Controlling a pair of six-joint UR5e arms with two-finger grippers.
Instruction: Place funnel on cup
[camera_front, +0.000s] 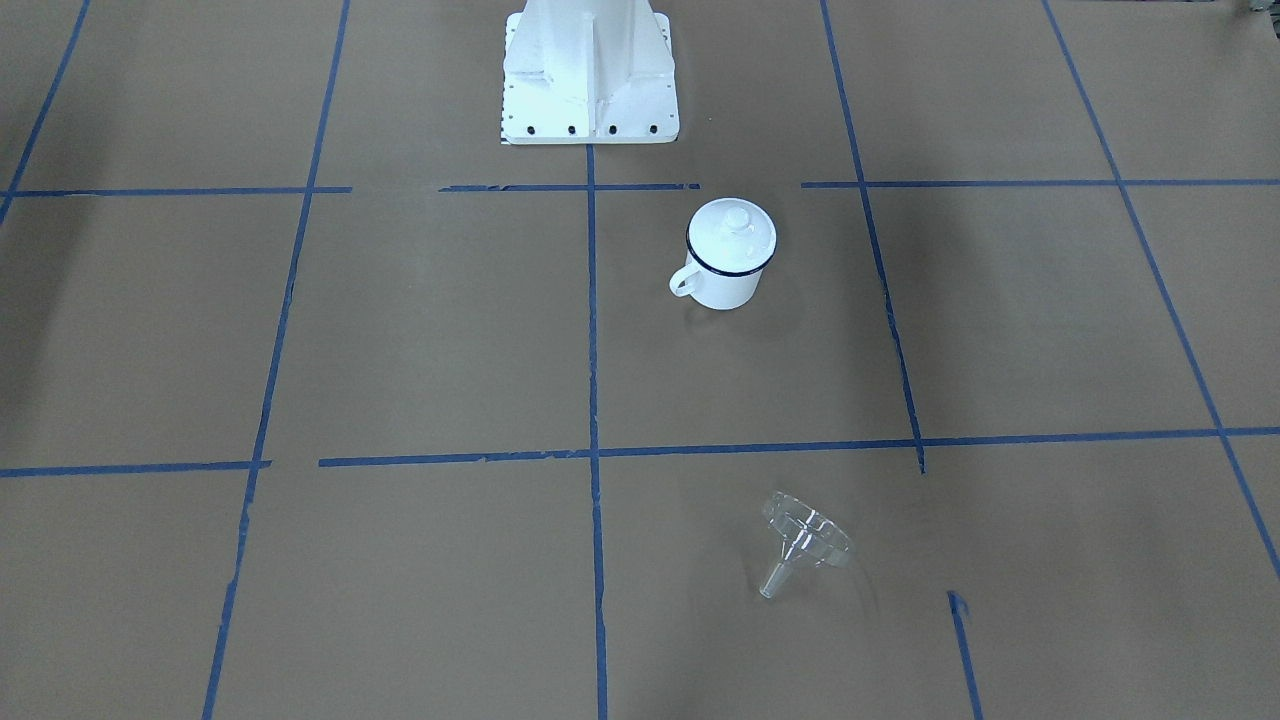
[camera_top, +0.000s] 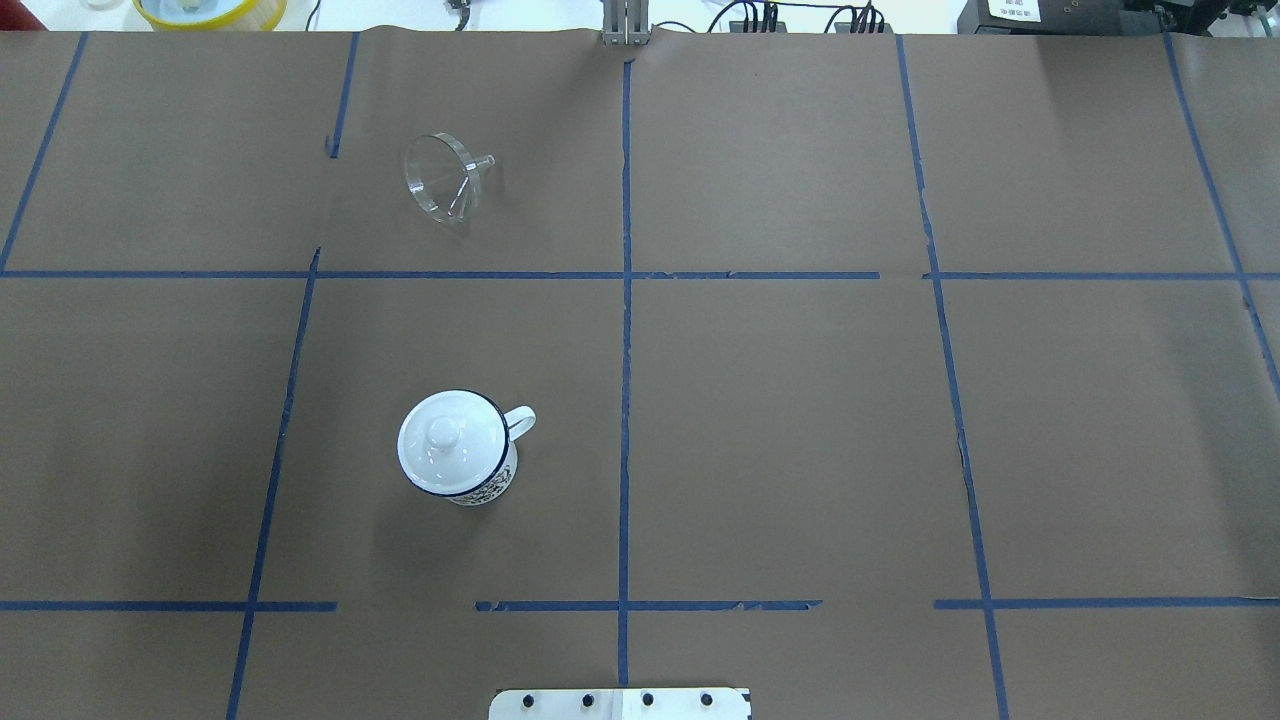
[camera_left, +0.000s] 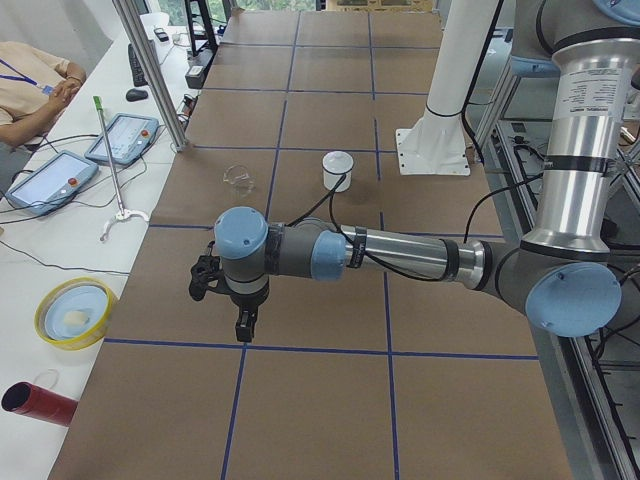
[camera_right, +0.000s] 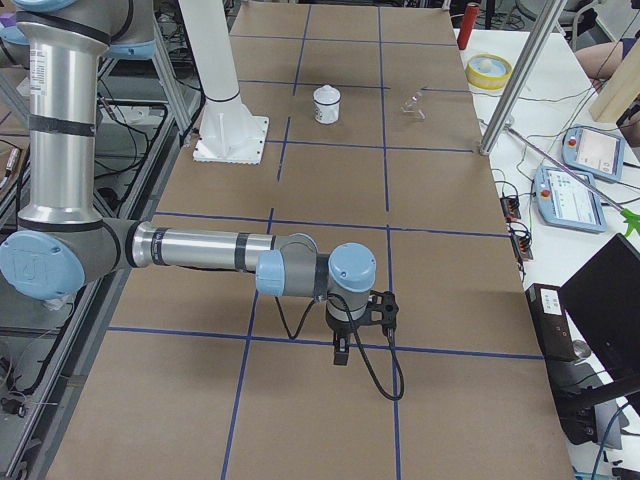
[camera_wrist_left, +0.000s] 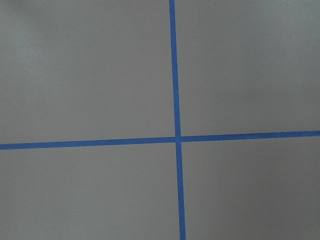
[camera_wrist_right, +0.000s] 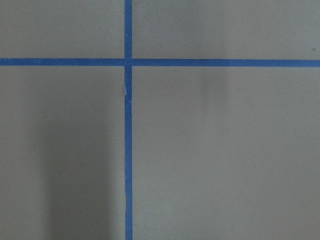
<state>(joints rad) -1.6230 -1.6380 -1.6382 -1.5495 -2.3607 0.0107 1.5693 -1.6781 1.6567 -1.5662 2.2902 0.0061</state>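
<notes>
Funnel ungrasped; lies on its side on the far part of the table, robot's left half.
Cup stands upright nearer the base, same half, well apart from funnel; lid covers its mouth, so it probably has to come off first; left fingers and right fingers hang over bare table at opposite ends, far from both; open or closed, cannot tell; left arm looks the better reach; grip funnel by the rim, turn spout down, centre over cup, lower slowly; clear plastic, likely slippery.
</notes>
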